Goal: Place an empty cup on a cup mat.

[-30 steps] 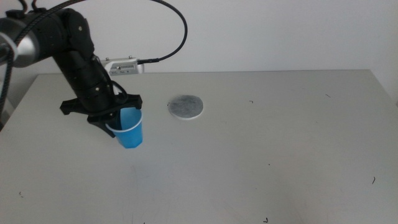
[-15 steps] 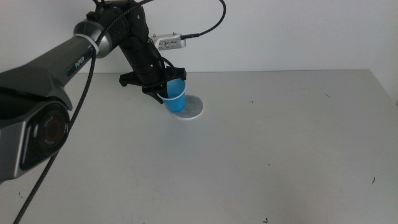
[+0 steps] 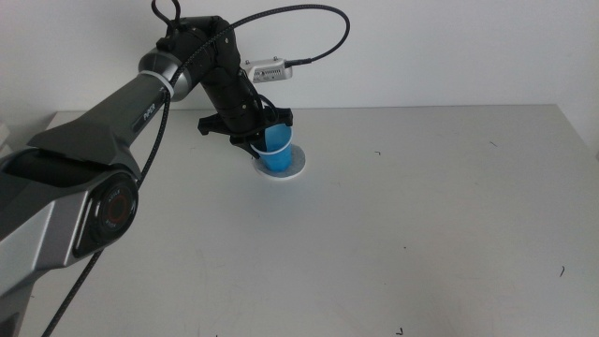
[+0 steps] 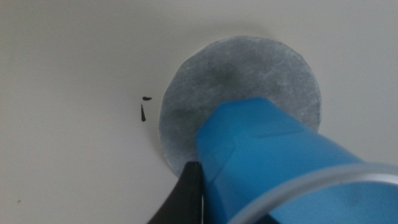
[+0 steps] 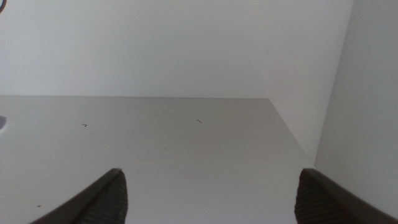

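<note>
Nearest me the pale counter (image 3: 374,253) lies bare, and my right end effector (image 5: 208,193) waits off to the near right, its jaws spread wide over nothing. Farther back and left of centre, my left end effector (image 3: 255,134) is clamped on the cup (image 3: 277,151), one dark jaw pressed against its blue wall in the wrist view. The cup (image 4: 280,162) sits over the cup mat (image 4: 205,81), base at or just above the grey disc; I cannot tell if it touches. I judge the step is the set-down: I would lower straight, keep the cup upright and centred, confirm contact, then part the jaws gently so the light cup does not tip or drag the mat (image 3: 295,168).
</note>
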